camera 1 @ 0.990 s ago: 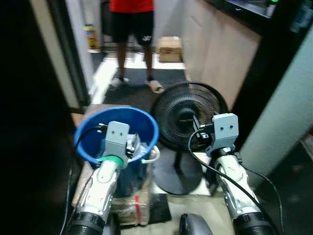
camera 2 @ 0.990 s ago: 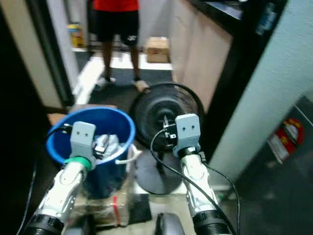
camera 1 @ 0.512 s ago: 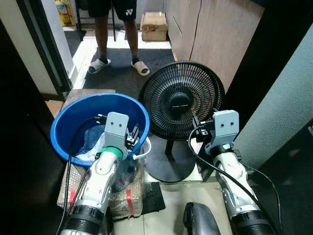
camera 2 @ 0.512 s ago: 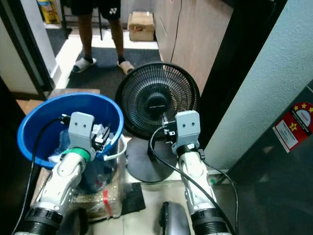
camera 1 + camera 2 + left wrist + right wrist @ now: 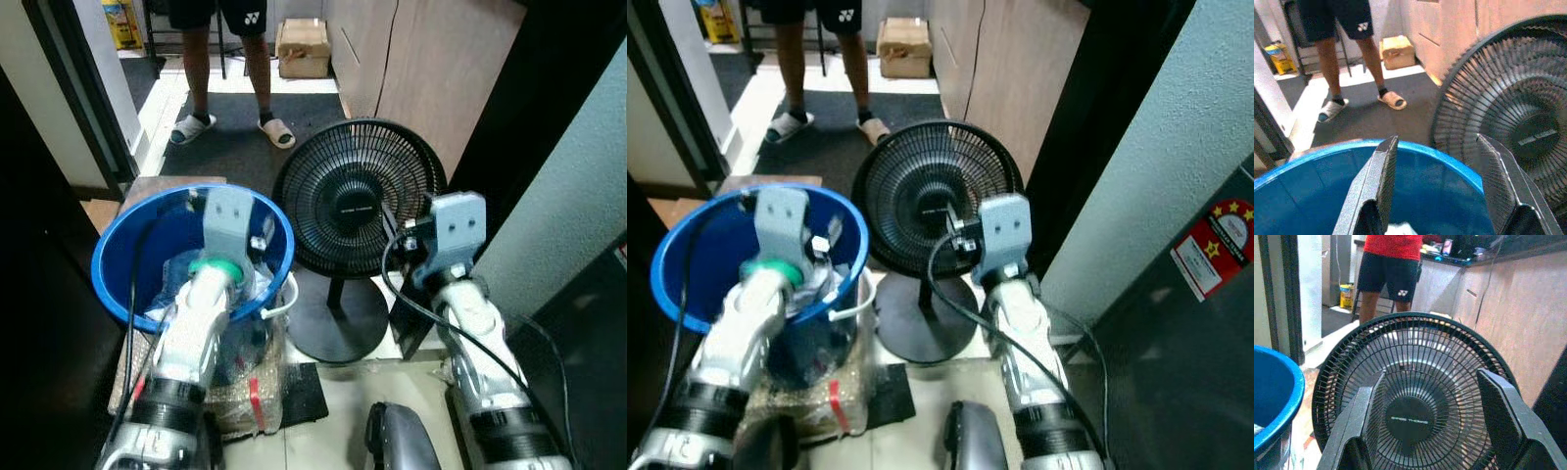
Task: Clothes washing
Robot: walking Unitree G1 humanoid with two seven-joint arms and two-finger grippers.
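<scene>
A person (image 5: 223, 44), cut off above the shorts, stands at the top of the frame. Centre: a black fan (image 5: 358, 201). At its left, a blue bucket (image 5: 122, 269) holds clothes (image 5: 181, 284), partly hidden by the left gripper (image 5: 1442, 191), jaws spread. The right gripper (image 5: 1425, 431), jaws spread, faces the fan.

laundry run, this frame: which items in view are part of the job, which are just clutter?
Part of the job:
- blue basin with the clothes in it
- left gripper, open, over the basin
- right gripper, open, facing the fan

Just lying about:
- black floor fan
- cardboard box
- yellow container
- person's legs in sandals
</scene>
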